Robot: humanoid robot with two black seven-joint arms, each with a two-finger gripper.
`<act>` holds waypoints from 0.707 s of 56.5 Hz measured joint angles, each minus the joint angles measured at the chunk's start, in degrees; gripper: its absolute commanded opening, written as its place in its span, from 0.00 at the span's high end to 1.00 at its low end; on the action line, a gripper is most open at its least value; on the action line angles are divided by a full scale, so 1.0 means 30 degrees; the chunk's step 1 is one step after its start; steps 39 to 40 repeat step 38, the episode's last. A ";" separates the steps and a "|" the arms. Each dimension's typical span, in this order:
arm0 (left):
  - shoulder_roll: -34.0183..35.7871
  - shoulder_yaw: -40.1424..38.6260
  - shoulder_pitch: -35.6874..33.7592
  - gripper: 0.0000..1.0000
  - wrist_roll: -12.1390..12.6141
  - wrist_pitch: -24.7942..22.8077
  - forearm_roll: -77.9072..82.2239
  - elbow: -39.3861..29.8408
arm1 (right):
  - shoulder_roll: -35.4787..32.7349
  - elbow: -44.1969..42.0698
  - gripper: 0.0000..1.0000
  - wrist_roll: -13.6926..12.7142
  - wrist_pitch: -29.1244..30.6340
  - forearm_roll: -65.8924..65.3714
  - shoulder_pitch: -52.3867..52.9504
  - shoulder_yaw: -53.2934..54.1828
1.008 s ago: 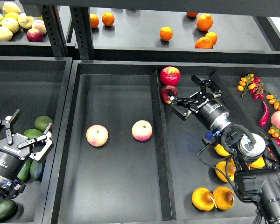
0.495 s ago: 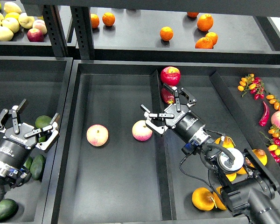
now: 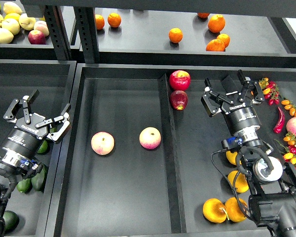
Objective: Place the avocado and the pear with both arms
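Both grippers are spread wide and hold nothing. Avocados [image 3: 31, 180] lie just below the left gripper [image 3: 37, 114], beside its wrist; pears [image 3: 226, 209] lie well below the right gripper [image 3: 230, 95], so each arm must drop back

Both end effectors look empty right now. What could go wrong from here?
1. The left end effector, open, hovers over the avocados, which lie packed together; it may nudge neighbours or catch two.
2. The right end effector, open, sits far from the pears, which lie close beside its own arm, so reaching back looks awkward.
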 measured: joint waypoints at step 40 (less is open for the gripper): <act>0.0000 0.2491 0.0059 0.01 -0.0049 0.0000 -0.0006 -0.1355 | -0.0001 0.2922 0.00 0.0078 -0.1164 0.4257 -0.1924 -0.4086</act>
